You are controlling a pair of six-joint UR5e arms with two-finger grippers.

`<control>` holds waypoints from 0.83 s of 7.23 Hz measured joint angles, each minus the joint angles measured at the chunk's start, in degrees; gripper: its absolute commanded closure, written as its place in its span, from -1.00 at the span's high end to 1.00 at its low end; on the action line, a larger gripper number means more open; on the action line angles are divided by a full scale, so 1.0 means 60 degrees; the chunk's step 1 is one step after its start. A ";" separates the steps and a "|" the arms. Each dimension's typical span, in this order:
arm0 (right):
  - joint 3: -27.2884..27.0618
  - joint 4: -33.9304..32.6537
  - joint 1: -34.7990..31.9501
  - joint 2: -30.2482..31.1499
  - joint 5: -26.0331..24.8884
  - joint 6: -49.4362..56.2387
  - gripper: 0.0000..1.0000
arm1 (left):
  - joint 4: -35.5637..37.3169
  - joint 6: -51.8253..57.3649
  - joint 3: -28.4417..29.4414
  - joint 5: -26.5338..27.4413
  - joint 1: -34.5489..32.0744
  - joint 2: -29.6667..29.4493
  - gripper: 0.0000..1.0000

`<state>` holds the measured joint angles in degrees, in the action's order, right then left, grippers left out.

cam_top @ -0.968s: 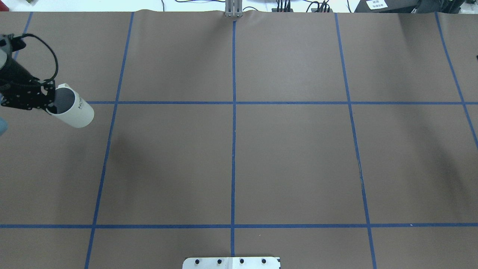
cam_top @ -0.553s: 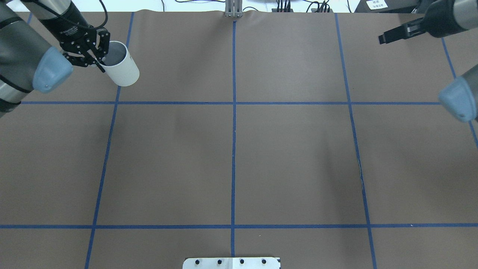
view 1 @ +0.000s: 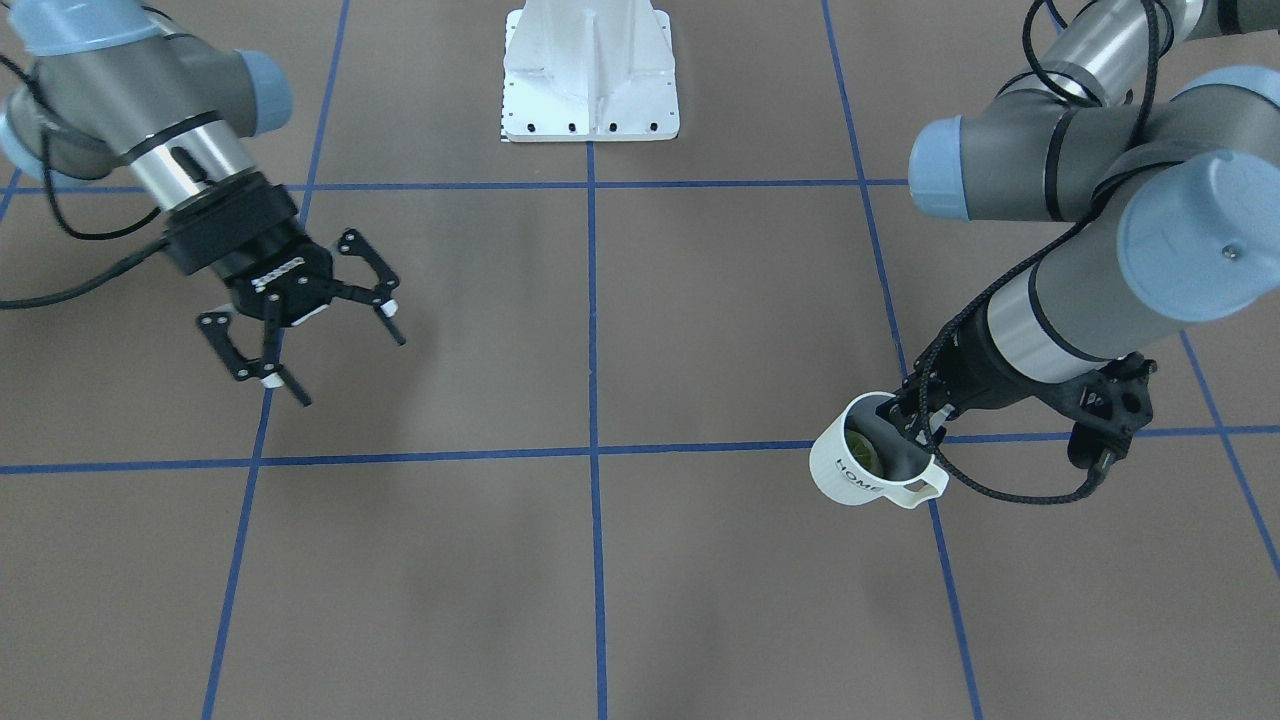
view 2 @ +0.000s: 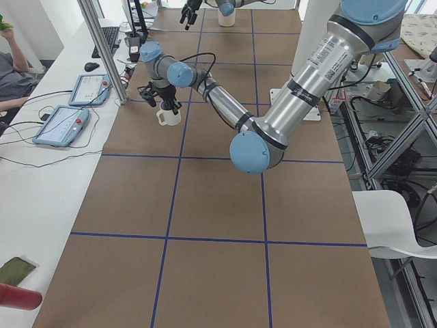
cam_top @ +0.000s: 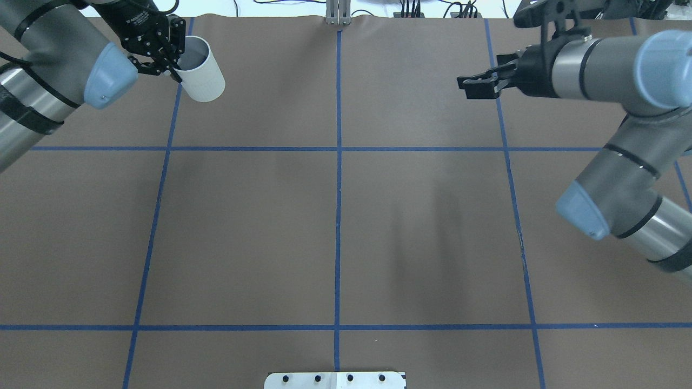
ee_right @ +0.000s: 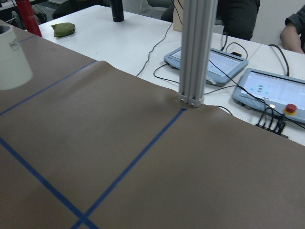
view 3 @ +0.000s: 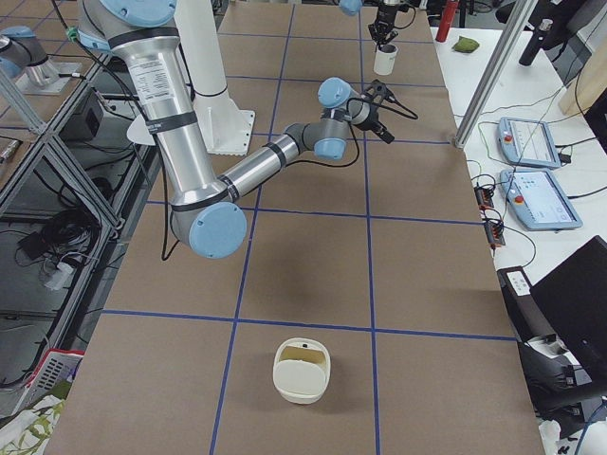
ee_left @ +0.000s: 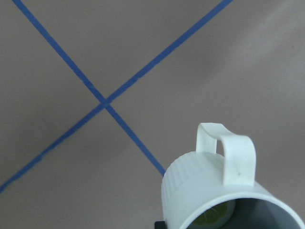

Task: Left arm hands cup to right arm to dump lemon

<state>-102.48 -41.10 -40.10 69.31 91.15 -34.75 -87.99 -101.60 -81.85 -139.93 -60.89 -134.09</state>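
Observation:
The cream-white cup [cam_top: 204, 75] with "HOME" lettering hangs above the table at the far left, tilted, handle away from the robot. My left gripper [cam_top: 174, 69] is shut on its rim, one finger inside. In the front view the cup [view 1: 868, 468] holds the yellow-green lemon [view 1: 862, 455], and the left gripper [view 1: 912, 425] grips the rim. The left wrist view shows the cup [ee_left: 224, 191] and the lemon [ee_left: 214, 217] inside. My right gripper [cam_top: 469, 89] is open and empty at the far right, at the left in the front view [view 1: 340, 360]. The cup shows at the left edge of the right wrist view [ee_right: 12, 57].
The brown table cover has a blue tape grid [cam_top: 338, 148]. The white robot base plate [view 1: 590, 75] sits at the near edge. An aluminium post [ee_right: 195, 47] stands at the far edge, with tablets [ee_right: 276, 90] beyond. A cream container [view 3: 302, 372] lies near the table's right end.
The left arm has carried the cup from the left edge to the far side and a little rightward. The right arm has come in from the right, its gripper moving leftward toward the middle.

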 measured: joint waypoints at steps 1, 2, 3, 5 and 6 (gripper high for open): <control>0.0042 0.0089 0.0995 -0.0251 -0.1259 0.0203 1.00 | -0.0358 -0.0674 0.0297 -0.0367 0.0149 -0.0260 -1.00; 0.0105 0.0088 0.1711 -0.0466 -0.2155 0.0515 1.00 | -0.0508 -0.1193 0.0512 -0.0542 0.0351 -0.0556 -1.00; 0.0182 0.0073 0.2176 -0.0650 -0.2757 0.0717 0.99 | -0.0583 -0.1603 0.0646 -0.0619 0.0588 -0.0823 -1.00; 0.0456 0.0056 0.2527 -0.0953 -0.3172 0.0834 0.99 | -0.1044 -0.2498 0.0768 -0.0678 0.1096 -0.1135 -1.00; 0.0590 0.0054 0.2568 -0.1041 -0.3229 0.0844 0.99 | -0.1353 -0.2988 0.0792 -0.0685 0.1356 -0.1283 -1.00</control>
<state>-98.94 -40.78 -24.69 63.07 71.78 -29.69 -96.11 -119.53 -77.10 -144.04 -52.76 -141.79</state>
